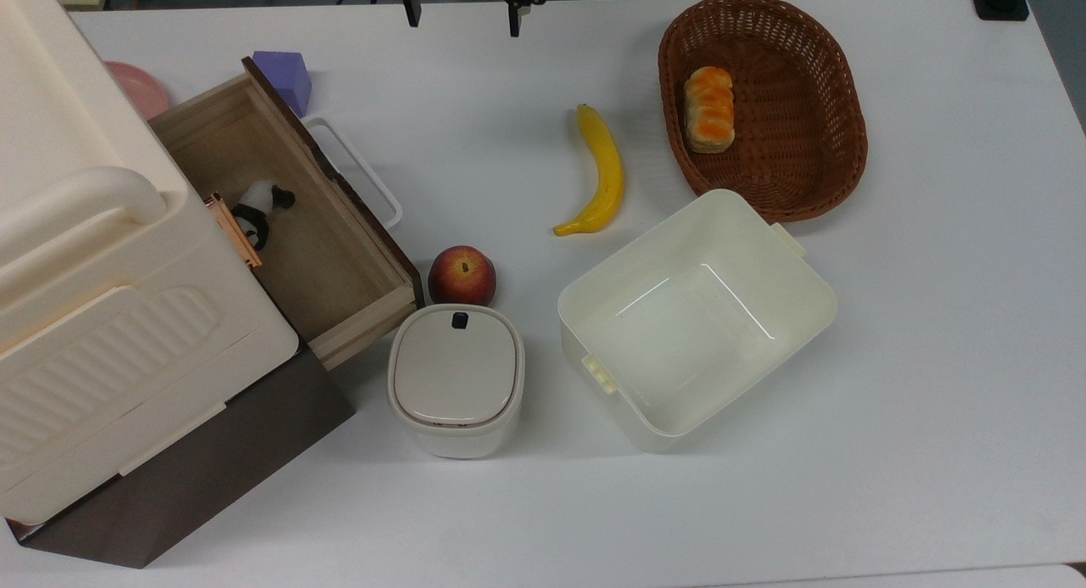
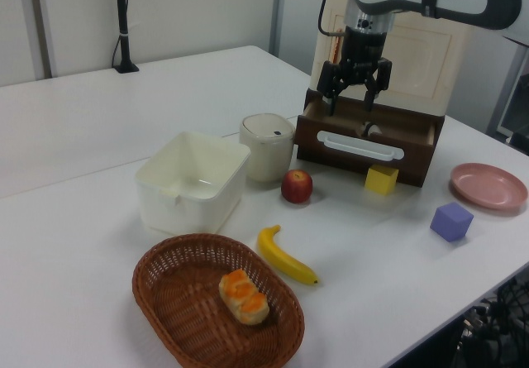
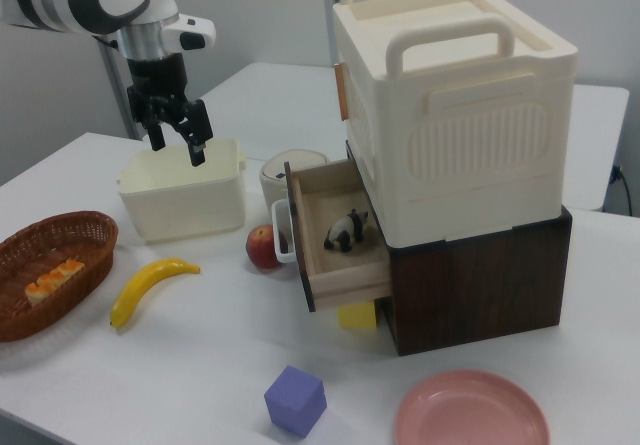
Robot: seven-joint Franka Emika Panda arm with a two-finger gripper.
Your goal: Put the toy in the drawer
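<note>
The toy (image 1: 259, 206), a small black-and-white panda, lies inside the open drawer (image 1: 365, 316), near its inner end by the cabinet. In the right view the toy (image 3: 347, 231) rests on the floor of the drawer (image 3: 345, 275). The left view shows the drawer (image 2: 364, 149) by its dark front and white loop handle. My gripper (image 1: 464, 24) is open and holds nothing, at the top view's upper edge, well away from the drawer. It hangs high above the table, over the cream tub in the right view (image 3: 177, 151) and above the drawer front in the left view (image 2: 352, 103).
An apple (image 1: 461, 275) and a lidded white bin (image 1: 456, 379) sit by the drawer's outer corner. A banana (image 1: 600, 172), a cream tub (image 1: 789, 257) and a wicker basket (image 1: 840, 147) holding bread lie further right. A purple cube (image 1: 284, 77), pink plate (image 3: 470, 415) and yellow cube (image 2: 381, 179) are near the cabinet.
</note>
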